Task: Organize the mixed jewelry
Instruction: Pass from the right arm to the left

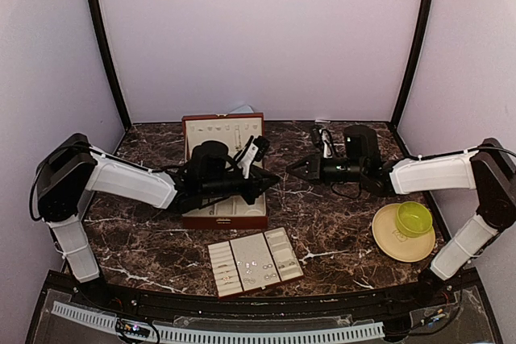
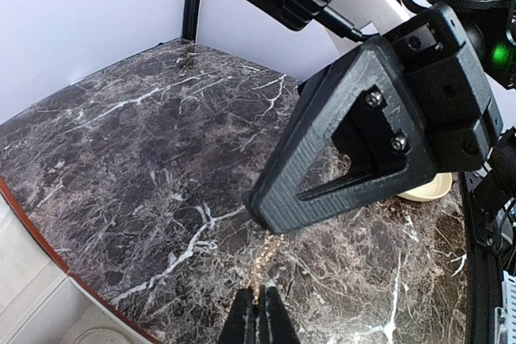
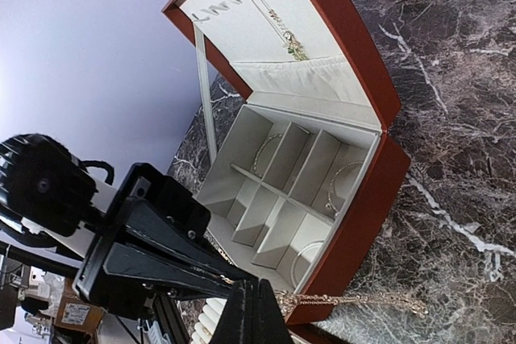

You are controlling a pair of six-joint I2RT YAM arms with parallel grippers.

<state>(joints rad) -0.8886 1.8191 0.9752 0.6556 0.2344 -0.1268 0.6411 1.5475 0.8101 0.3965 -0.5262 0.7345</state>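
Above the dark marble desk (image 1: 339, 215), tip to tip: left claw (image 1: 274, 176) and right claw (image 1: 292, 168), meeting just off the front right corner of the open red-brown box (image 1: 224, 221).

Left claw: pinched fully together on 1 end of a thin gold chain (image 3: 355, 302), seen in the left wrist view leaving the fingertips and running the short way to the other claw's tip.

Right claw: likewise closed all the way, gripping the same chain right where the 2 tips meet. From there, in the right wrist view, a loose length of chain trailing away past the box's front corner toward the desk – not possible to tell whether its far end touches the marble.

Inside the box, cream-lined compartments with thin bangles (image 3: 270, 147) curved against the walls in at least 3 of them. In the raised lid, another fine chain (image 3: 286, 38) hanging from the row of hooks.

Near the front edge of the desk, well apart from both claws: a flat cream-lined tray (image 1: 216, 257) in 3 sections, slightly skewed, with small shiny pieces (image 1: 254, 266) scattered in the middle section and a few more in the slots to either side – too small to name one by one.

To the right, beside the right arm: a pale yellow plate (image 1: 395, 239) carrying a green bowl (image 1: 414, 217) at its far edge.
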